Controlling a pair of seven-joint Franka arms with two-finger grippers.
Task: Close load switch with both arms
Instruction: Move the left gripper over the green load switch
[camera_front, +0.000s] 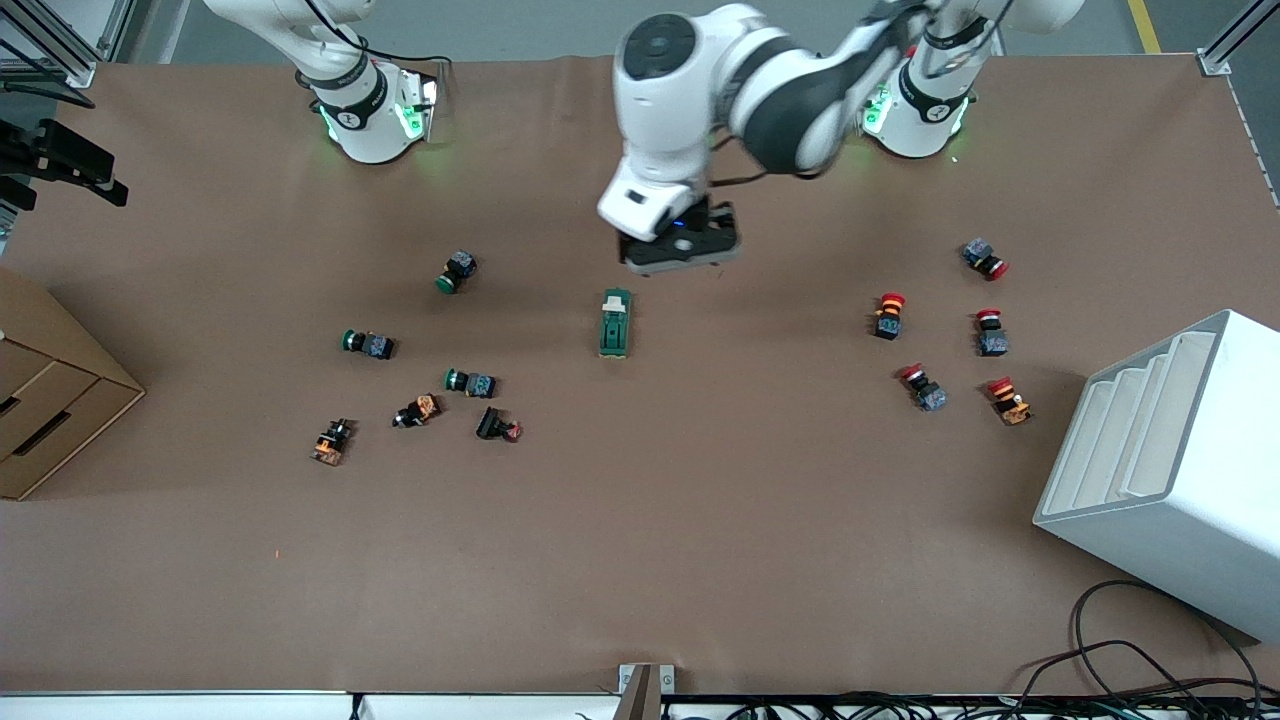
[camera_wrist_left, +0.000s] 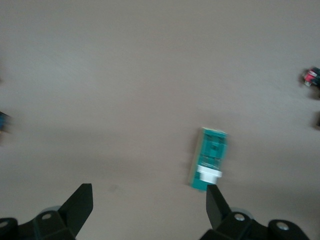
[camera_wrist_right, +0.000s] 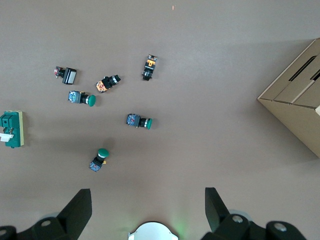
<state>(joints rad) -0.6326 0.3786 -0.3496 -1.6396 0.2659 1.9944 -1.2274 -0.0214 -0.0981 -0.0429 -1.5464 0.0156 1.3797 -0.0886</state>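
Meanwhile the open, empty left gripper (camera_wrist_left: 149, 202) hovers by the load switch (camera_front: 614, 323), apparently approaching; the right gripper (camera_wrist_right: 148, 207), open and empty, waits near its base.

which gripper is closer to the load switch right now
Left. The left gripper hangs open in the air right by the load switch. The right gripper, also open, is up by its own base, with the green push-buttons between.

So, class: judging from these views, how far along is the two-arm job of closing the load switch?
Nothing looks done yet: the dark green rectangular load switch lies untouched on the brown table. In hand: the left tool hovers open over the table beside the switch's cream end. The right tool, also open, waits high near its base. Left: gripping the switch with both arms and closing it.
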